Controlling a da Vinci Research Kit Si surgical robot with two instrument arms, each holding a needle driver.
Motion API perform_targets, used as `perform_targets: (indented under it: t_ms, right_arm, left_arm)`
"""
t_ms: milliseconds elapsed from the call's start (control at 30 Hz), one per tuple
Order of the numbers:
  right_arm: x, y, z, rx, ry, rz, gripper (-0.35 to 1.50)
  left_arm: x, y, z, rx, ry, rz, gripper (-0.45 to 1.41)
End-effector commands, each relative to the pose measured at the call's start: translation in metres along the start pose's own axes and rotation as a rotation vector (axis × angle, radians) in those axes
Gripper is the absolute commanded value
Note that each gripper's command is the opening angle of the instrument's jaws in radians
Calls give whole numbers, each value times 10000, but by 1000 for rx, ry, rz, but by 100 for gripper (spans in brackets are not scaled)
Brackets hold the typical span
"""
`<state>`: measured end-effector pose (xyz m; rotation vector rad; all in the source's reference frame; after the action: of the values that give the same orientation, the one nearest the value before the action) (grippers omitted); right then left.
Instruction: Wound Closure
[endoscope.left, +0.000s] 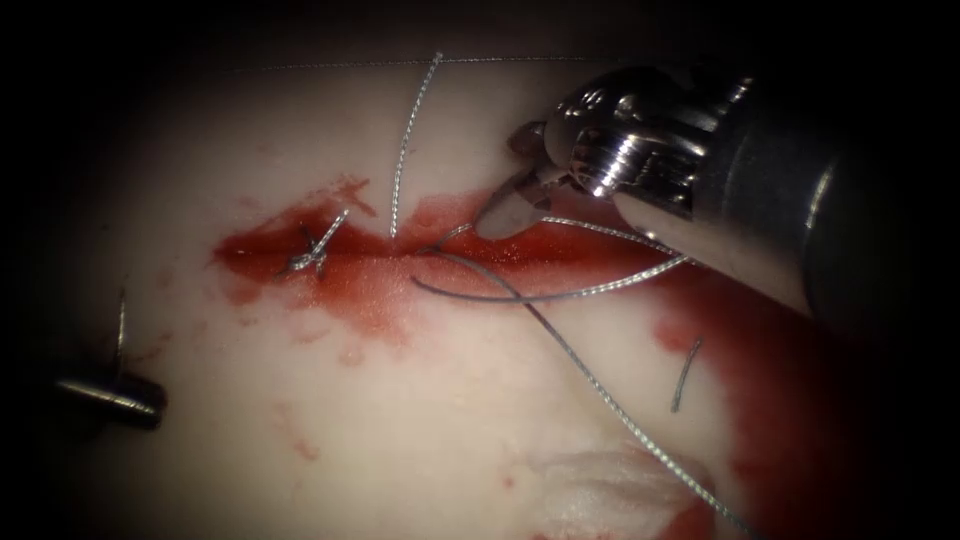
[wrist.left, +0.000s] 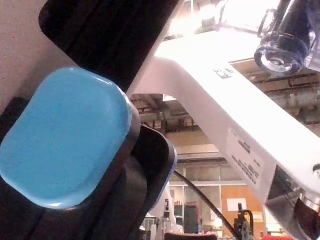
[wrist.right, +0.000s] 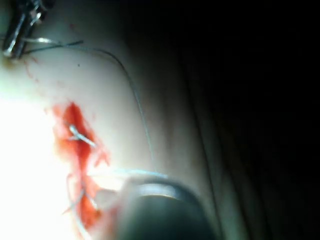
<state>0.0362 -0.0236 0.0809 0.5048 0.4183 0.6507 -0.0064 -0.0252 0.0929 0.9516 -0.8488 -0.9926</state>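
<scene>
Nearest in the endoscope view: thread (endoscope.left: 640, 425) running off the near edge, beside a pale ragged patch (endoscope.left: 610, 478) of the tissue (endoscope.left: 420, 420). At the near left, half in shadow, the left tool (endoscope.left: 110, 396), with a thin strand standing up just beside it. Cannot tell whether its jaws are apart or together. Right wrist view adds this: the same left tool (wrist.right: 15, 27) from its far side, with strands leading away from its tip across the tissue.

Farther in, on the right, a short cut end of thread (endoscope.left: 685, 375) lying loose by the red fluid (endoscope.left: 780, 400). Then a thin dark curve, the shaded part of a braided thread. Lies flat on the tissue just near-side of the cut (endoscope.left: 380, 262), held by neither tool.

On the cut's left part, a tied stitch (endoscope.left: 318, 250). At the cut's right part, the right tool (endoscope.left: 518, 178), jaws apart, holding nothing plainly. Near jaw touching the red edge, a strand passing just beside it.

Farthest, one strand rising from the cut to a taut line across the far edge.

Left wrist view: a blue cover (wrist.left: 65, 137) and a white arm (wrist.left: 240, 125).

Open room on the bare tissue between the left tool and the crossing threads. Crowded on the right by the thick shaft.
</scene>
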Motion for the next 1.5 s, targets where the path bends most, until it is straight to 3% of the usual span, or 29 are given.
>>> perform_targets:
  t_ms: [33,67,233,467,500,567,767,800,867,933,1000,1133,1233,1367,1500]
  right_arm:
    - [16,2,1,30,-20,42,68]
    - [15,0,2,54,-42,82,57]
    - [16,-9,6,200,-209,230,71]
    - [12,-29,13,224,-250,248,71]
    - [12,-32,16,228,-260,250,29]
    - [7,-36,22,246,-290,215,-35]
    - [3,-26,8,348,-357,60,-35]
    - [4,-23,3,365,-357,48,-35]
    - [9,-15,-13,396,-355,22,-35]
    - [15,-2,-43,400,-305,-7,-35]
    - [20,6,-65,400,-274,2,-35]
    - [37,33,-134,386,-160,59,-35]
    - [46,46,-170,359,-84,42,-35]
    - [54,57,-205,319,23,12,-35]
    - [60,65,-236,348,109,-10,-35]
  left_arm:
    - [-13,-2,1,1,-5,5,-45]
    - [-13,-2,1,1,-5,5,-45]
    - [-13,-2,1,1,-5,5,-45]
    - [-12,-2,1,1,-5,5,-45]
    - [-12,-2,2,0,-5,5,-45]
    - [-12,-2,2,0,-6,6,-45]
    - [-13,-2,2,0,-6,-1,-45]
    - [-13,-2,2,-2,-3,11,-30]
    - [-13,-2,3,-1,0,52,24]
    - [-15,-1,6,-4,1,115,79]
    - [-18,-3,7,-11,-3,183,94]
    - [-35,-17,-2,-38,-38,316,98]
    - [-46,-28,-8,-61,-49,428,98]
    - [-54,-39,-9,-70,-62,453,98]
    - [-58,-45,-8,-77,-94,488,100]
